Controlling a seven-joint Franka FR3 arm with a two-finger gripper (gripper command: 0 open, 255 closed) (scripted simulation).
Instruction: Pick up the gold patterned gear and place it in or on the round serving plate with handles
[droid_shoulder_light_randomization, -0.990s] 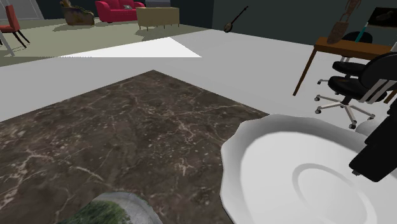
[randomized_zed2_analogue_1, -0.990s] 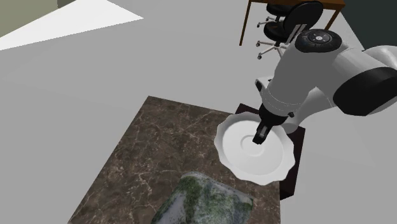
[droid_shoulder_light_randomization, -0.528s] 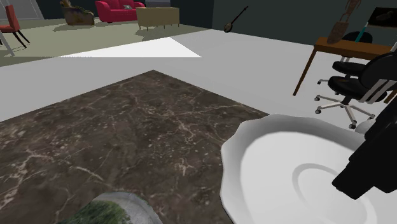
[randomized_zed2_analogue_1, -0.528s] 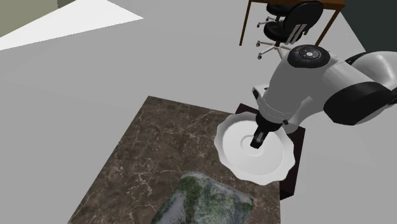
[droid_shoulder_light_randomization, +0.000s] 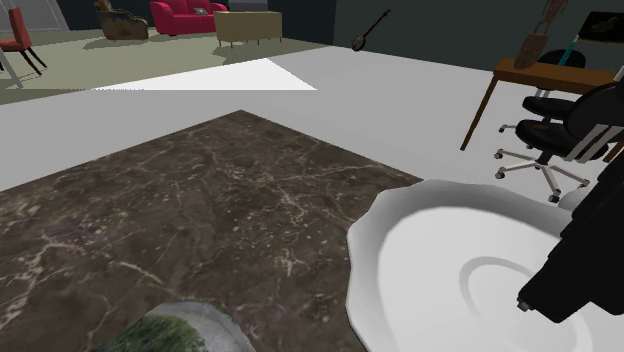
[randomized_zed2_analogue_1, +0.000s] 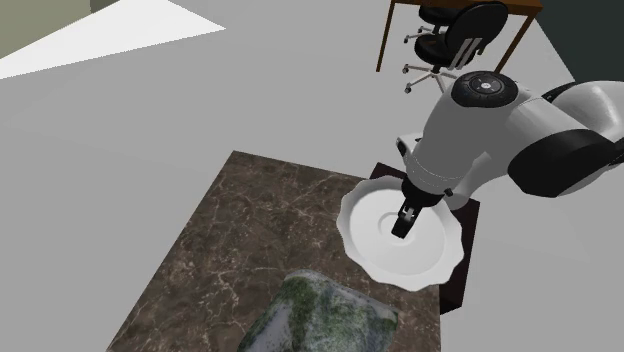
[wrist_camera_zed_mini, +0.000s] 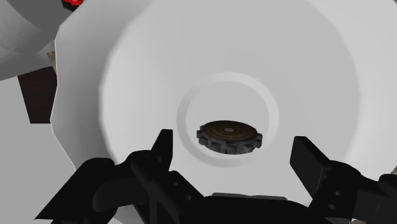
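My claw (randomized_zed2_analogue_1: 402, 226) hangs open over the gold-faced gear (wrist_camera_zed_mini: 229, 137), which is still in the air above the centre of the white plate (wrist_camera_zed_mini: 127, 76), so placing is not done yet and once it comes to rest I should lift straight clear.

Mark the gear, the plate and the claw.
gear (wrist_camera_zed_mini: 229, 136): wrist view, its top face.
plate (wrist_camera_zed_mini: 121, 70): wrist view, bare sloping wall.
claw (randomized_zed2_analogue_1: 402, 228): second exterior view, between its fingertips.
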